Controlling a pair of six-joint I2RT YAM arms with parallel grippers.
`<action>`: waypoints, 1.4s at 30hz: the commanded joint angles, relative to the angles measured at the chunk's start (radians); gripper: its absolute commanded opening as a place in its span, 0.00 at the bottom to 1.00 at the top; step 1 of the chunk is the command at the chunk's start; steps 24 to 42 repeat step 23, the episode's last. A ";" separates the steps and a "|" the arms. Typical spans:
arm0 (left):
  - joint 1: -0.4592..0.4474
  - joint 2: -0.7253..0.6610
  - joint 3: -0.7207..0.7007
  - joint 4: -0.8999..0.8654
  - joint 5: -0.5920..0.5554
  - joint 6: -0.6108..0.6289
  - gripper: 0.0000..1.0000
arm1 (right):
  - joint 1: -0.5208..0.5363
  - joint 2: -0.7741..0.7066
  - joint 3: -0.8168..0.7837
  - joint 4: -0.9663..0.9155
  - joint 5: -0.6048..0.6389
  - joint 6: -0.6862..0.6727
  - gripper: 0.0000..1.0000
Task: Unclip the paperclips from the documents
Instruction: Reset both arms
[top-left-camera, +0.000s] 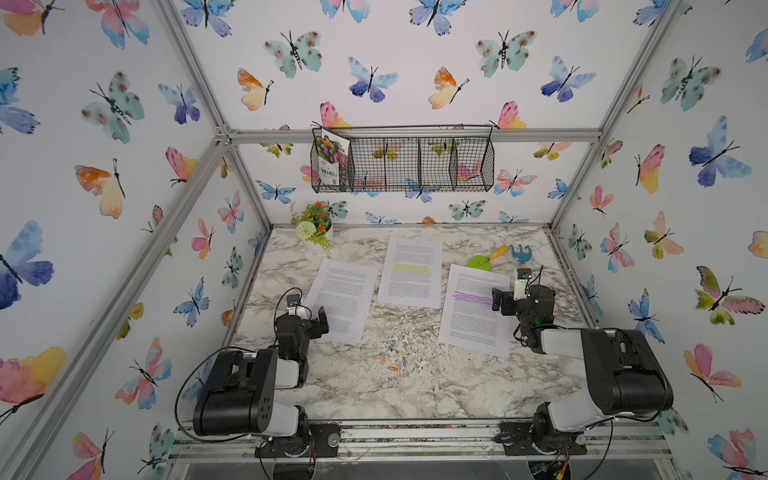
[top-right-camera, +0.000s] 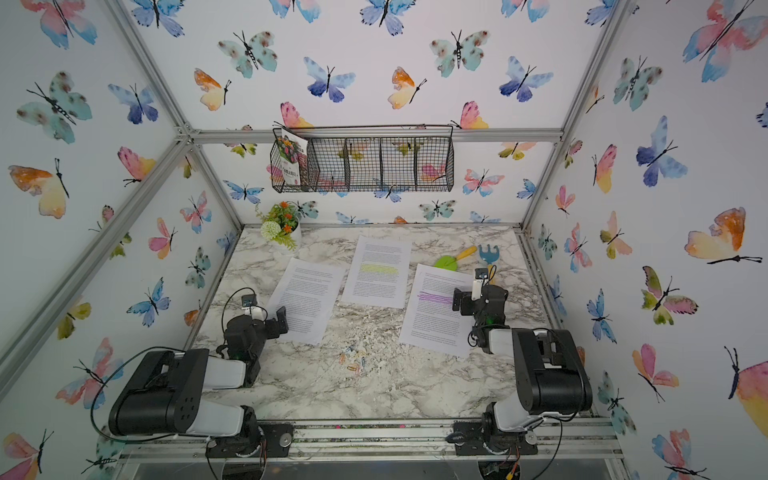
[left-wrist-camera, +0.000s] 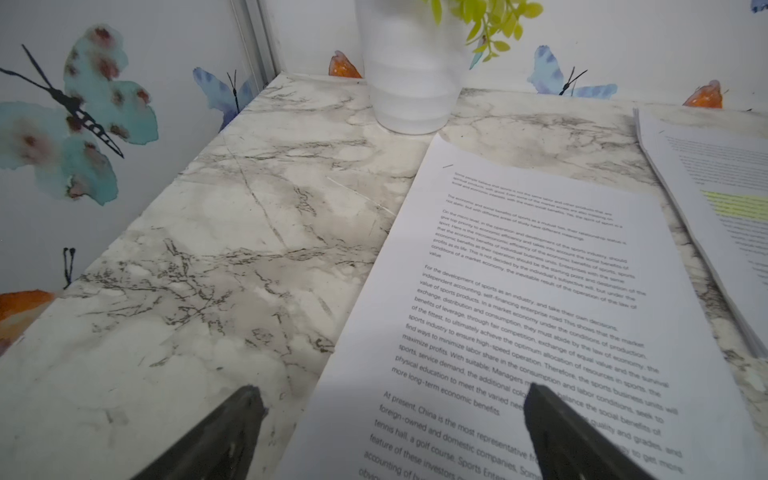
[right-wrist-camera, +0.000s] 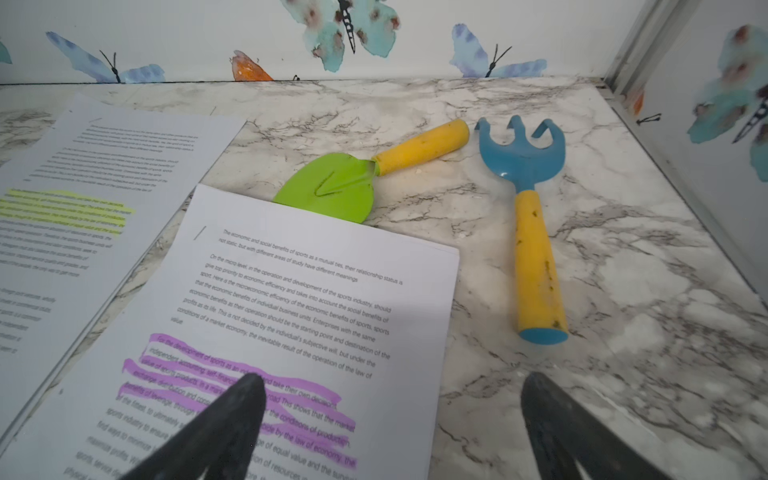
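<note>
1. Grey-veined marble-look bench (top-left-camera: 415, 395): three white printed documents (top-left-camera: 411, 270) lie flat on it, apart. I see no clip on any of them.
2. Risk: the sheets are stapled only at one corner, so a low sweep would likely fan them.
3. My arms (top-left-camera: 232, 386) are folded low. Left claw (left-wrist-camera: 392, 395) and right claw (right-wrist-camera: 392, 380) gape wide and empty, each over a sheet edge.
4. Tiny coloured wire paperclips (top-left-camera: 392, 359): loose heap, front-centre of the bench.

The table (top-left-camera: 415, 395) is white marble with grey veining; the walls (top-left-camera: 395, 62) are white with watercolour butterflies in blue, teal, pink and orange. The plain document (top-left-camera: 343, 299) is white with black text; the yellow-green document (top-left-camera: 411, 270) and the purple document (top-left-camera: 473, 311) add highlighter bands. The paperclips (top-left-camera: 394, 358) are orange, pink, blue, yellow. The trowel (right-wrist-camera: 332, 187) is green, the rake (right-wrist-camera: 521, 158) blue, both yellow-handled
</note>
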 joint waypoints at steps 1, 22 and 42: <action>-0.018 -0.039 0.060 0.057 0.052 0.027 0.99 | -0.008 0.065 -0.161 0.479 -0.042 -0.025 0.99; -0.022 -0.025 0.060 0.079 0.049 0.029 0.99 | -0.008 0.044 -0.121 0.370 -0.034 -0.029 0.97; -0.021 -0.030 0.056 0.083 0.049 0.029 0.99 | -0.008 0.045 -0.121 0.373 -0.034 -0.028 0.98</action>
